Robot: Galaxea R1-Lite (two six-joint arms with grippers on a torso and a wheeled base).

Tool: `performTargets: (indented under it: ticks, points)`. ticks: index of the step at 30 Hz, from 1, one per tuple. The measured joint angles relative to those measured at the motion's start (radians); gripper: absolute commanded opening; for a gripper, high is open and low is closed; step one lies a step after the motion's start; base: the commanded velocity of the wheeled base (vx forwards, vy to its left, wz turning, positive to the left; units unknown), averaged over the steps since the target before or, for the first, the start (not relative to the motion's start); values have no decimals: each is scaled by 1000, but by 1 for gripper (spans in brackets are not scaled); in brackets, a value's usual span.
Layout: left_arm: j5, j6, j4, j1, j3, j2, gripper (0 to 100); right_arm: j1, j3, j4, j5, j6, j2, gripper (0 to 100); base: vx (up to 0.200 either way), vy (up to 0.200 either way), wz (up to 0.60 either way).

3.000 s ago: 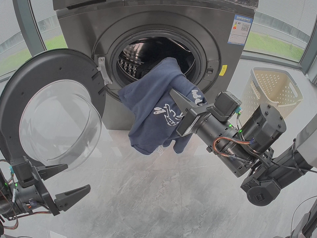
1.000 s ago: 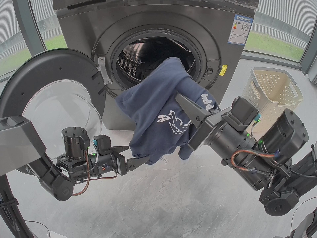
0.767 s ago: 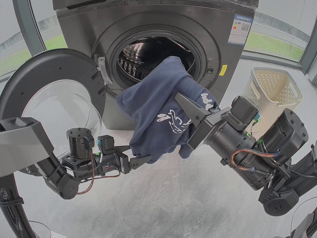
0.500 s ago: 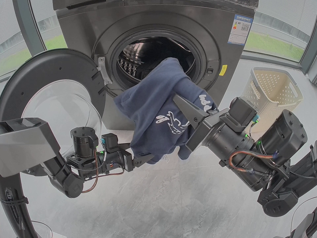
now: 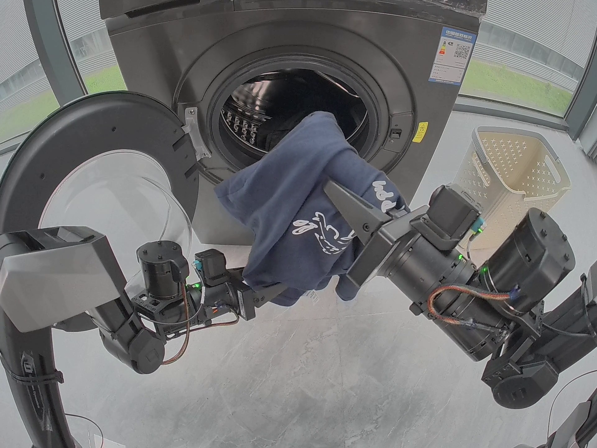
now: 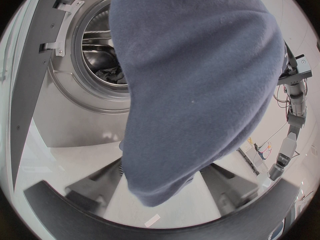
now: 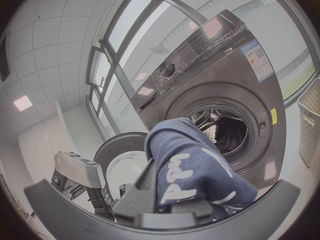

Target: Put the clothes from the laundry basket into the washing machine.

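One washer (image 5: 155, 57), one door (image 5: 93, 132), one basket (image 5: 516, 133). One left gripper (image 5: 277, 294), one right gripper (image 5: 339, 216). One navy top (image 5: 292, 200) between them; one dark heap (image 6: 108, 74) beyond.

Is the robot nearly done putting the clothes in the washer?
Nearly, it seems. Done: the door is open and dark clothes lie in the drum. In hand: the right tool holds a blue sweatshirt in front of the opening, and the open left tool sits at its bottom edge. Left: the sweatshirt is not inside yet. No clothes show in the basket, so it may be the last.
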Motion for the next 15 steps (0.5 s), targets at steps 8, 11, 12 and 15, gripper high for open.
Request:
performTargets:
  ticks: [8, 11, 12, 15]
  points:
    - [0, -23, -62, -7, 40, -18, 0, -12, 2, 1, 0, -1, 7, 0, 0, 0, 0]
    - [2, -24, -101, -19, 103, -50, 0, -24, 5, 3, 2, -3, 12, 0, 0, 0, 0]
    - [4, -24, -116, -25, 133, -66, 0, -31, 6, 3, 3, -3, 16, 0, 0, 0, 0]
    - [11, -23, -149, -40, 200, -104, 0, -46, 7, 3, 5, -4, 26, 0, 0, 0, 0]
